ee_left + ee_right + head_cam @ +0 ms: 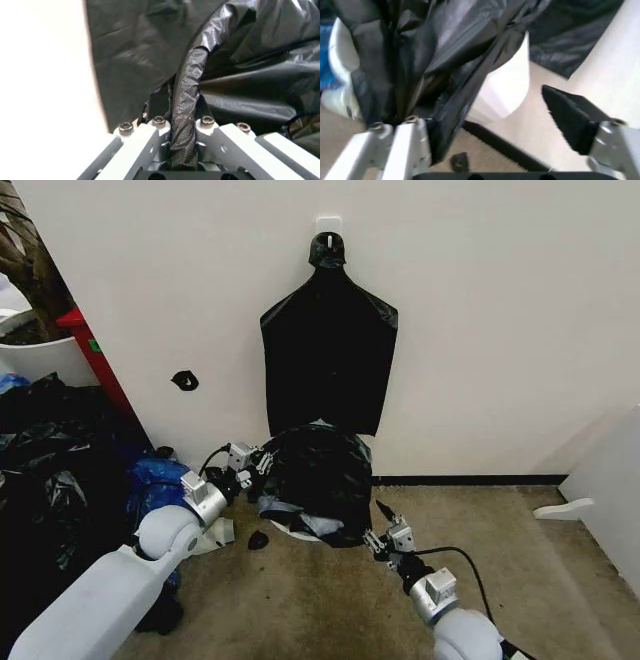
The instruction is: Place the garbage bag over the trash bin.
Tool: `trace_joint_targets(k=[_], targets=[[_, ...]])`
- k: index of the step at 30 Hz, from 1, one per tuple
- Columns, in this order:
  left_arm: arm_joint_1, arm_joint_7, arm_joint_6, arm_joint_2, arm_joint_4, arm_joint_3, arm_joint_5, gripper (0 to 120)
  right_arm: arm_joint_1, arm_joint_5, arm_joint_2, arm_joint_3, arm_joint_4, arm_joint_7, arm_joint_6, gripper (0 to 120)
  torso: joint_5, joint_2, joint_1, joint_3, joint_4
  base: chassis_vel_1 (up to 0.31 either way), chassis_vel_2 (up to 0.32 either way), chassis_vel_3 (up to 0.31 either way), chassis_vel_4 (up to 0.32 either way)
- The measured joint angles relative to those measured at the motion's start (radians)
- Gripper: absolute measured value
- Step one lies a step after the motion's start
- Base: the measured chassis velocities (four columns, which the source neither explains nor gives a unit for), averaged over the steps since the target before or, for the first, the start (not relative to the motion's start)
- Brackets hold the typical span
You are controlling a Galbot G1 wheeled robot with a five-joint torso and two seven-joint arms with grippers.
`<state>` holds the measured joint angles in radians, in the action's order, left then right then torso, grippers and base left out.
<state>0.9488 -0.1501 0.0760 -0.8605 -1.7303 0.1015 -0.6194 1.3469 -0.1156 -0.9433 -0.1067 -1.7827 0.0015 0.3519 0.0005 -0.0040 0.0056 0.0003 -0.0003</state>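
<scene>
The glossy black garbage bag (318,478) is draped over the trash bin, whose white edge (292,531) peeks out below it on the floor by the wall. My left gripper (251,459) is at the bag's upper left side, shut on a twisted fold of the bag (184,112). My right gripper (383,539) is at the bag's lower right side and stands open. There the bag (445,56) hangs against one finger (407,144), and the other, black-padded finger (570,118) is apart from it. The bin's white wall (507,84) shows beyond the bag.
A flat black bag (328,360) hangs from a wall hook behind the bin. A heap of black and blue bags (70,470) fills the left side, with a white plant pot (40,360) behind. A small black scrap (258,540) lies on the floor. A white panel (610,480) stands right.
</scene>
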Motion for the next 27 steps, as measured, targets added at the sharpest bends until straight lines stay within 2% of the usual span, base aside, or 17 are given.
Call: trace_joint_targets(k=[3, 4, 5, 9, 11, 15, 19, 22, 27], targets=[[-0.003, 0.018, -0.008, -0.003, 0.001, -0.005, -0.001, 2, 0.005, -0.051, 0.005, -0.039, 0.010, -0.044, 0.046, 81, -0.0004, 0.000, 0.000, 0.000, -0.0001, 0.000, 0.000, 0.000, 0.000], [-0.005, 0.024, -0.010, -0.006, 0.003, -0.009, 0.004, 2, 0.009, -0.110, 0.005, -0.044, -0.001, -0.057, 0.060, 86, -0.0002, 0.000, 0.000, 0.000, -0.0003, 0.000, 0.000, 0.000, 0.000], [-0.005, 0.024, -0.010, -0.006, 0.003, -0.009, 0.004, 2, 0.009, -0.110, 0.005, -0.044, -0.001, -0.057, 0.060, 86, -0.0002, 0.000, 0.000, 0.000, -0.0003, 0.000, 0.000, 0.000, 0.000], [-0.010, 0.033, -0.012, -0.013, 0.011, -0.017, 0.011, 2, 0.015, -0.301, 0.011, -0.041, -0.044, -0.118, 0.095, 98, -0.0003, 0.000, 0.000, 0.000, 0.0001, 0.000, 0.000, 0.000, 0.000], [-0.010, 0.033, -0.012, -0.014, 0.011, -0.017, 0.011, 2, 0.016, -0.315, 0.012, -0.040, -0.047, -0.124, 0.096, 99, -0.0003, 0.000, 0.000, 0.000, 0.0002, 0.000, 0.000, 0.000, 0.000], [-0.016, 0.049, -0.024, -0.023, 0.012, -0.023, 0.012, 1, 0.030, -0.514, 0.021, -0.013, -0.104, -0.170, 0.084, 100, -0.0003, 0.000, 0.000, 0.000, -0.0002, 0.000, 0.000, 0.000, 0.000], [-0.012, 0.057, -0.032, -0.026, 0.013, -0.025, 0.012, 1, 0.018, -0.829, -0.027, 0.041, -0.217, 0.022, 0.049, 100, -0.0004, 0.000, 0.000, 0.000, 0.0001, 0.000, 0.000, 0.000, 0.000], [-0.004, 0.058, -0.032, -0.029, 0.013, -0.024, 0.014, 1, 0.015, -0.881, -0.047, 0.045, -0.233, 0.032, 0.069, 100, -0.0003, 0.000, 0.000, 0.000, 0.0000, 0.000, 0.000, 0.000, 0.000], [0.008, 0.069, -0.041, -0.031, 0.001, -0.020, 0.020, 1, 0.035, -0.992, -0.083, 0.038, -0.279, -0.051, 0.154, 100, -0.0005, 0.000, 0.000, 0.000, -0.0001, 0.000, 0.000, 0.000, 0.000]])
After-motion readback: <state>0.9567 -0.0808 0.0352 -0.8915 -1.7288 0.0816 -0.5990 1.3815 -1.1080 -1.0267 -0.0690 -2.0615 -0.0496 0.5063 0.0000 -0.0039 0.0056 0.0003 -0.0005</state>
